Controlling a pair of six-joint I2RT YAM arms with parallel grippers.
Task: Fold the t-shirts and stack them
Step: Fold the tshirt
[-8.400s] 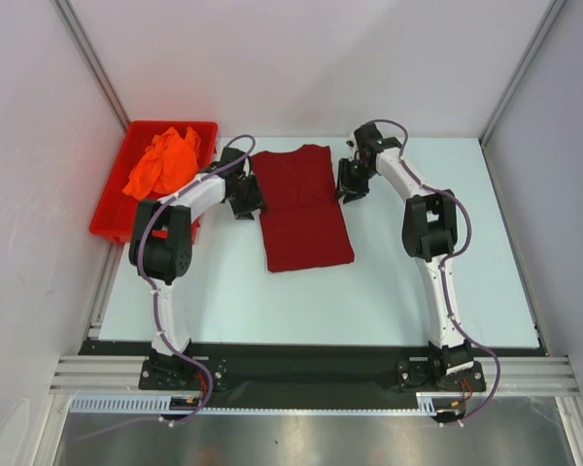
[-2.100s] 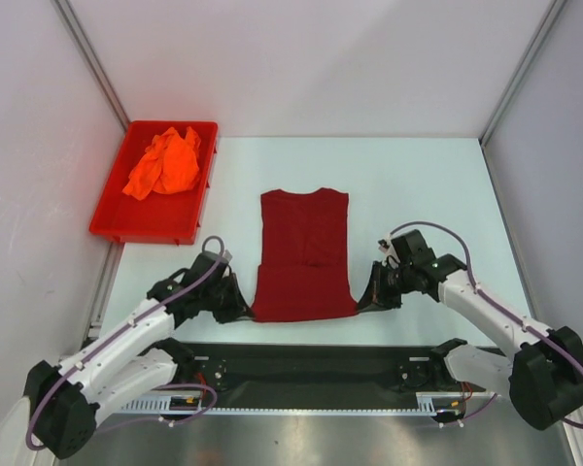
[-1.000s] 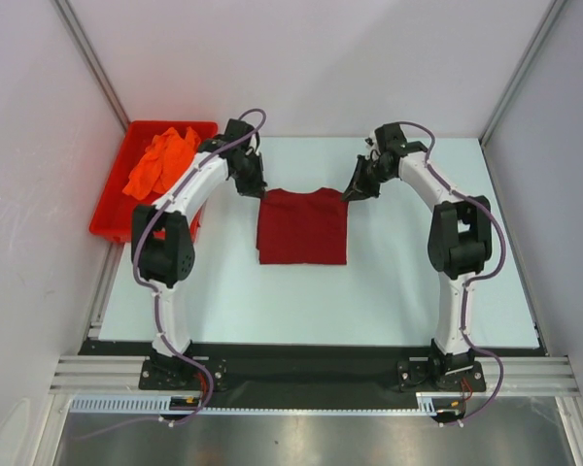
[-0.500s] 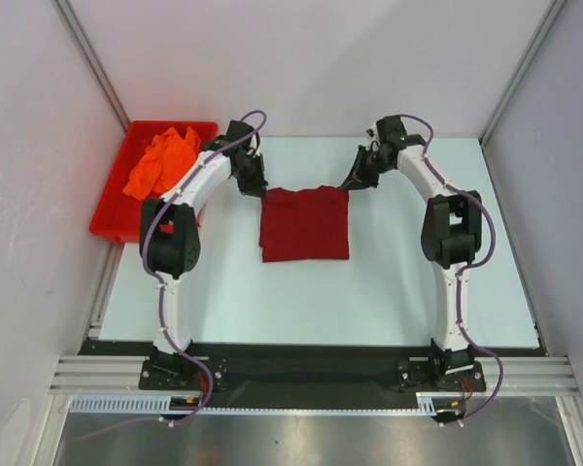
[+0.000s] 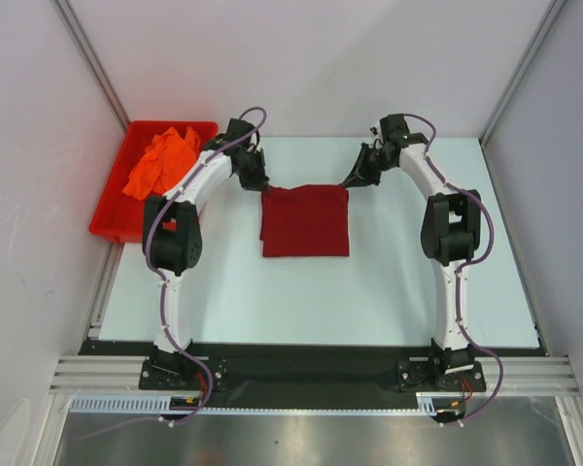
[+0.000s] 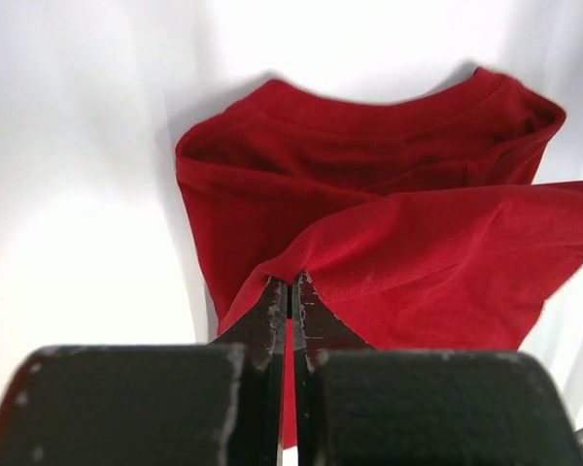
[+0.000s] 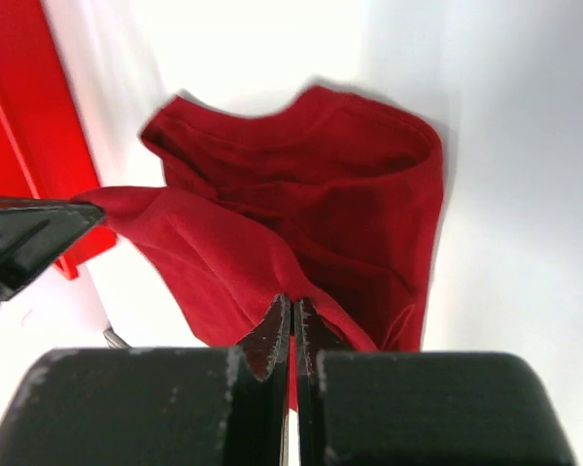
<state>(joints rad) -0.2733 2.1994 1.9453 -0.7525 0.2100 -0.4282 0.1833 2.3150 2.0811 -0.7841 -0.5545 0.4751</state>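
Far left: red bin (image 5: 105, 229) at the left edge of the table (image 5: 389, 291), with the orange t-shirt (image 5: 163, 161) crumpled inside, well apart from the right arm only.

Next, left fingers (image 5: 261, 184) reaching in from the bin side, pressed fully together and pinching the far left corner of the upper layer of the maroon t-shirt (image 5: 306, 225). In the left wrist view, tips (image 6: 277, 301) meeting on a nip of red cloth (image 6: 418, 252), lifted off the layer below.

Centre, toward the far side of the table: maroon t-shirt folded over on itself into a rough square, near part lying flat, far edge of the upper layer stretched between the two grips. Beneath that raised edge, lower layer with its neckline (image 6: 360, 97) showing, flat on the table.

Right: right fingers (image 5: 351, 183) likewise closed tight, gripping the far right corner of the same upper layer. In the right wrist view, tips (image 7: 277, 325) shut on the cloth (image 7: 301, 194), red bin wall (image 7: 29, 107) at the left edge.
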